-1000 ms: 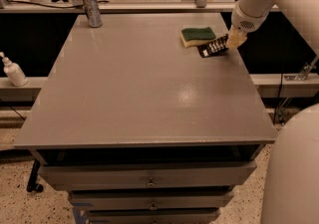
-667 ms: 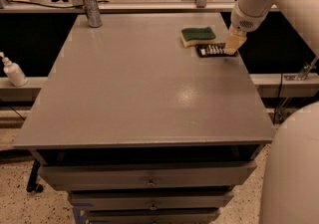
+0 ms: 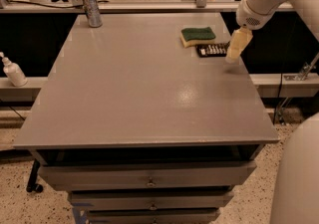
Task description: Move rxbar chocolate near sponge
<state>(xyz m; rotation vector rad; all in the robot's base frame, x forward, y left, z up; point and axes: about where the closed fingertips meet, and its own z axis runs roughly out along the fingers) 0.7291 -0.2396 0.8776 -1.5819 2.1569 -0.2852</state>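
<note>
From where I stand, the gripper (image 3: 234, 53) hangs low over the far right corner of the grey table (image 3: 149, 98), its pale tip angled down toward the surface. I cannot tell whether it is clenched or released, nor whether it is touching anything.

The rxbar chocolate (image 3: 213, 50) lies flat on the tabletop just beside the gripper, with its nearest end right at the gripper's tip. The sponge (image 3: 198, 36) sits just beyond the bar's other end, a little farther back from the gripper, green side up. The two look to be touching or nearly so, so I judge the bar already close to where it belongs.

The bar looks light, thin and somewhat bendy, and its black wrapper is likely slick. Lying flat, it offers little to grab from above. I would pinch it across its narrow width near the middle, pressing down to the tabletop so the edges are caught; a grip at one end would probably let it droop or slide out. The sponge is soft and light, so a nudge would shift it easily.

Well away from the gripper, at the opposite back corner, stands a metal can (image 3: 91, 6), and a white bottle (image 3: 12, 71) sits off the table's left side.
</note>
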